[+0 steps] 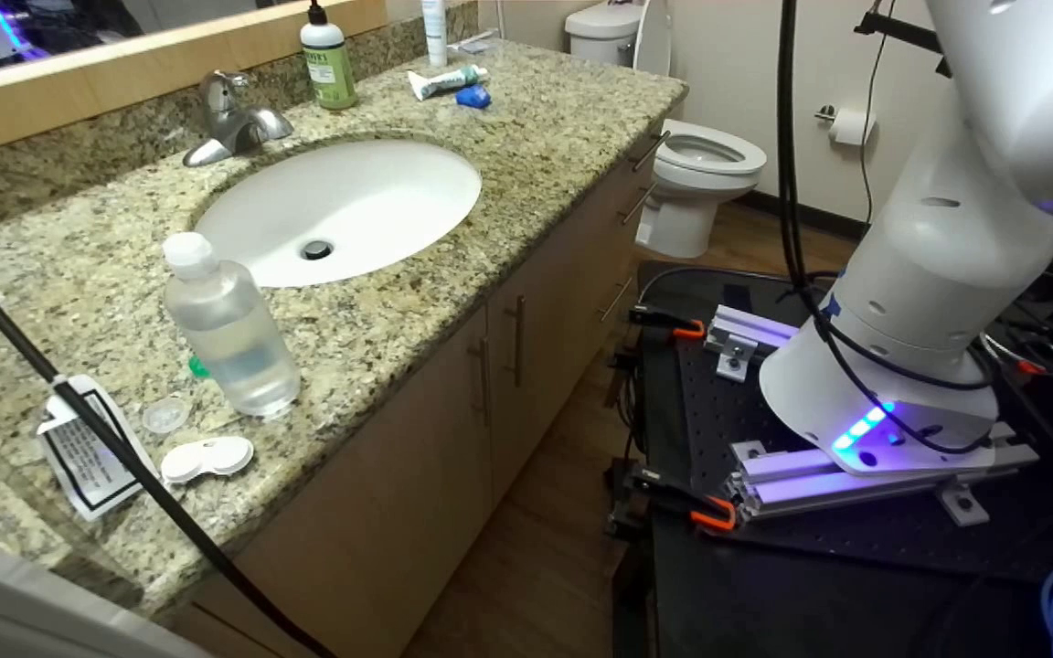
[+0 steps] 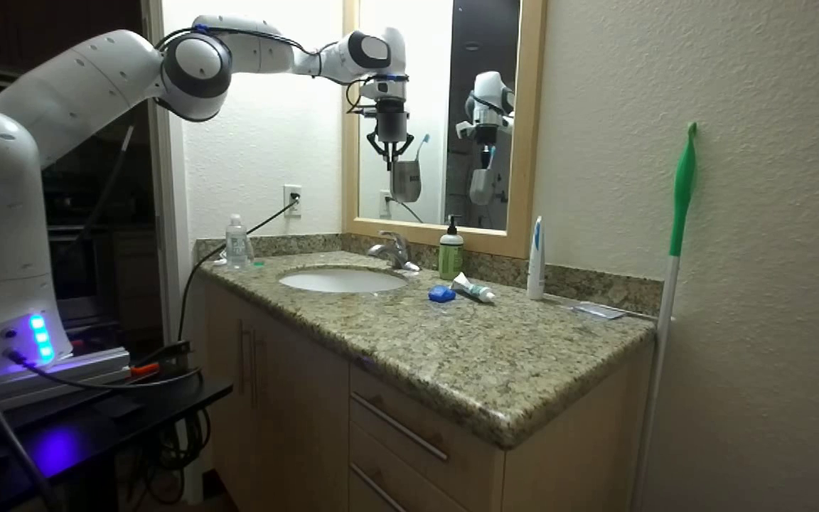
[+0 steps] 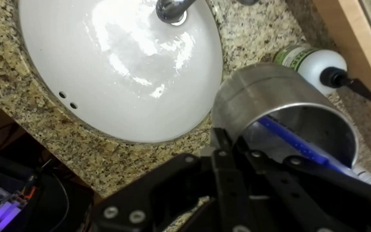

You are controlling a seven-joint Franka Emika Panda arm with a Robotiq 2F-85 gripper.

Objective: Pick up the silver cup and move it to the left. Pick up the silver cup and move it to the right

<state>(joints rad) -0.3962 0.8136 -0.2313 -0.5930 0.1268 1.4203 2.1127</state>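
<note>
The silver cup (image 2: 405,183) hangs in the air above the back of the counter, in front of the mirror. It holds a blue toothbrush (image 2: 422,145). In the wrist view the cup (image 3: 262,93) is a dull grey metal cylinder with its open rim towards the camera, and the toothbrush (image 3: 296,143) leans inside it. My gripper (image 2: 389,166) is shut on the cup's wall at the rim. In the wrist view my gripper (image 3: 232,140) has one finger outside the wall and one inside. The cup and my gripper are out of view in an exterior view that shows the arm base.
Below are the sink (image 1: 435,183) and faucet (image 1: 232,119). A green soap bottle (image 2: 451,254) stands at the back, near a toothpaste tube (image 2: 473,289), a blue item (image 2: 441,294) and a white upright tube (image 2: 536,263). A clear water bottle (image 1: 234,338) stands at the far end. The mirror frame (image 2: 438,238) is close behind.
</note>
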